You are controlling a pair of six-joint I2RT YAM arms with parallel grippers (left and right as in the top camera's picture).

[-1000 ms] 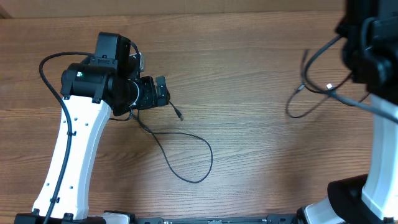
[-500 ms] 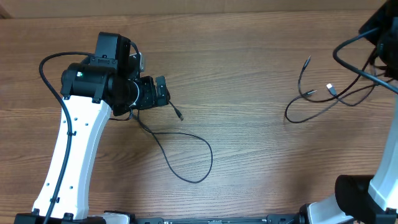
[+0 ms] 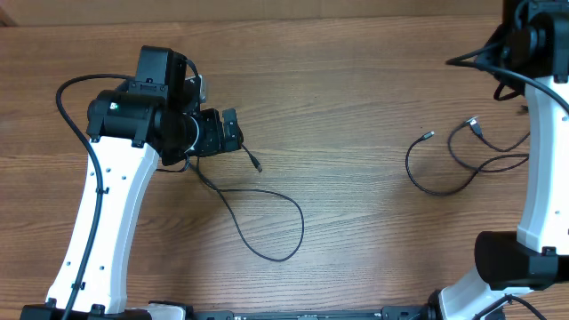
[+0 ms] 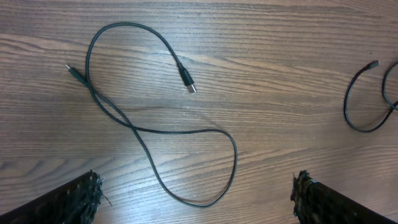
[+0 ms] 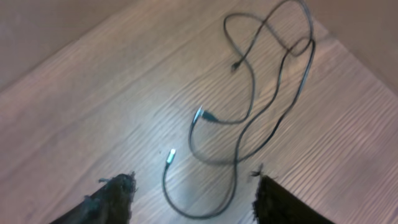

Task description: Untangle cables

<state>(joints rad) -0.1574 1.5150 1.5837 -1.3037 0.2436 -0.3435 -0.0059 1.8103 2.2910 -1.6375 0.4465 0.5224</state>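
One thin black cable (image 3: 283,206) lies in a loose loop on the wooden table, right of my left gripper (image 3: 235,132). In the left wrist view that cable (image 4: 180,131) forms a figure-eight with a silver-tipped plug (image 4: 188,81), beyond my open left gripper (image 4: 198,188). Two more cables (image 3: 412,167) lie crossed over each other at the right, with plugs (image 3: 474,125) free. My right gripper (image 5: 191,190) hangs open high above these cables (image 5: 245,134), holding nothing.
The right arm (image 3: 538,133) stands along the table's right side, above part of the right cables. The left arm's thick black wire (image 3: 64,100) arcs at the far left. The table's far edge (image 5: 348,53) runs near the right cables.
My right gripper has opened and let go of the cables. They dropped and now lie spread flat on the table at the right. The left arm has not moved.
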